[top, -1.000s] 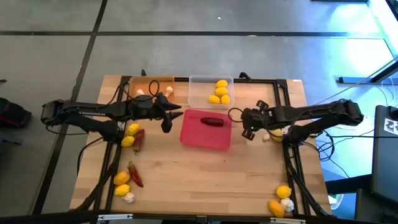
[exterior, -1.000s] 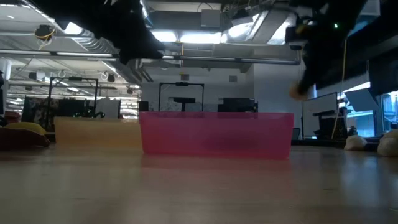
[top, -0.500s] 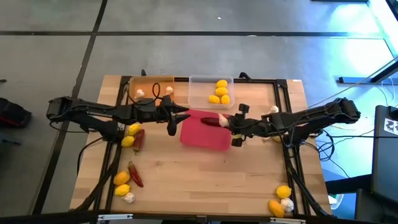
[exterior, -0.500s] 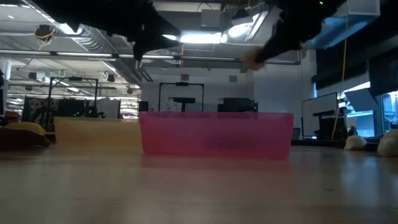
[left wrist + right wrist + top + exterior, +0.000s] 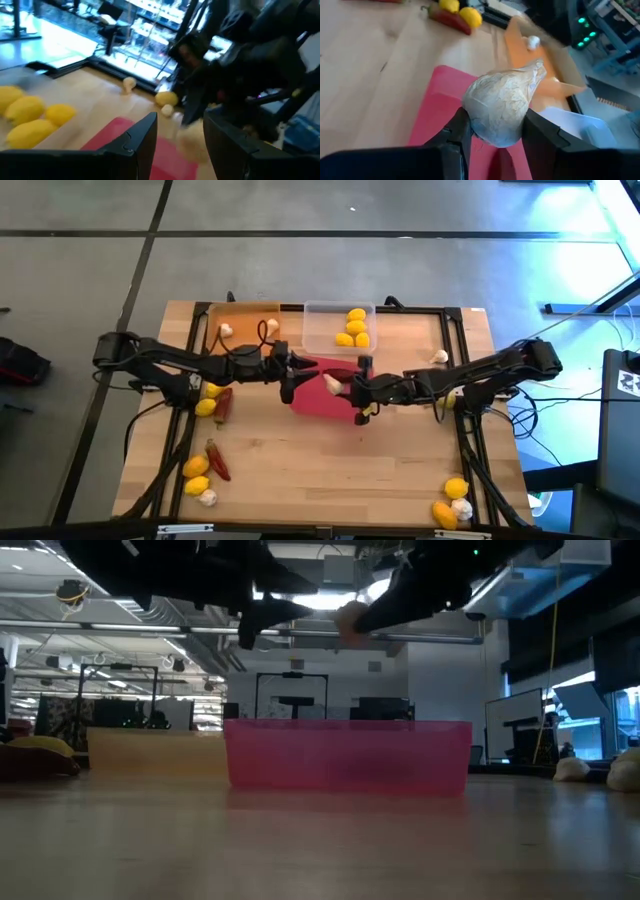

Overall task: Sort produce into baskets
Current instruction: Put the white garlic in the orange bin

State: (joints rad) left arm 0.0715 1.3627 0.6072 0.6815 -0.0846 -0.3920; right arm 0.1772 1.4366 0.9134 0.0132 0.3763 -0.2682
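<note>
The right gripper [image 5: 492,132] is clamping a garlic bulb [image 5: 502,107] across its belly, above the pink tray [image 5: 312,402]. The bulb is judged light, papery and crushable; the belly hold suits it. The left gripper [image 5: 180,137] is hovering alongside, fingers apart, empty.

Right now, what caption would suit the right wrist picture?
The right gripper holds a white garlic bulb above the pink-red tray, near the orange tray.
</note>
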